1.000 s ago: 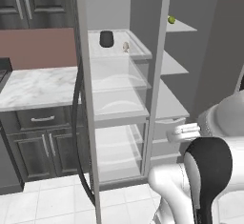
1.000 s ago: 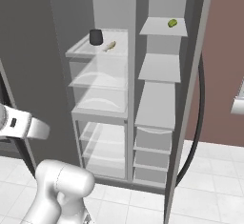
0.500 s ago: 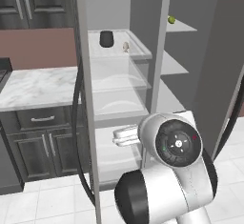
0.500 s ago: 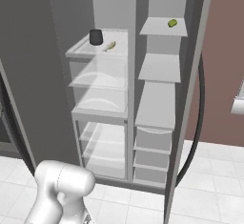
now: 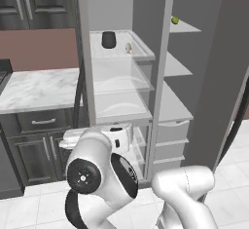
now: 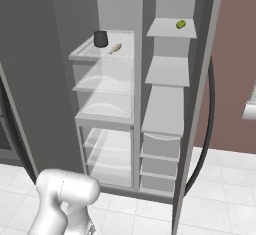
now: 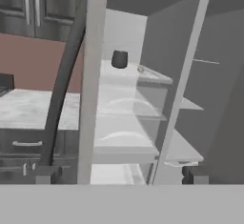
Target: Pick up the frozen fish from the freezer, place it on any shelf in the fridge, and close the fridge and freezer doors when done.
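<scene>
Pincer [image 7: 120,175] released, jaws wide, nothing between them. My hand sits low, at front left corner of fridge [image 6: 105,121].

Frozen fish [image 6: 116,47], as I read that small tan thing, lies on top glass shelf in fridge, just right of dark cup [image 6: 100,39], high above and far from pincer.

I judge doors come next. Fridge door [image 7: 93,75] stands edge-on ahead, left of pincer centre, long axis vertical; freezer door [image 6: 200,104] far right.

Glossy white rounded arm [image 5: 104,174] segments; dark joint bands, black round cap with tiny coloured marks
</scene>
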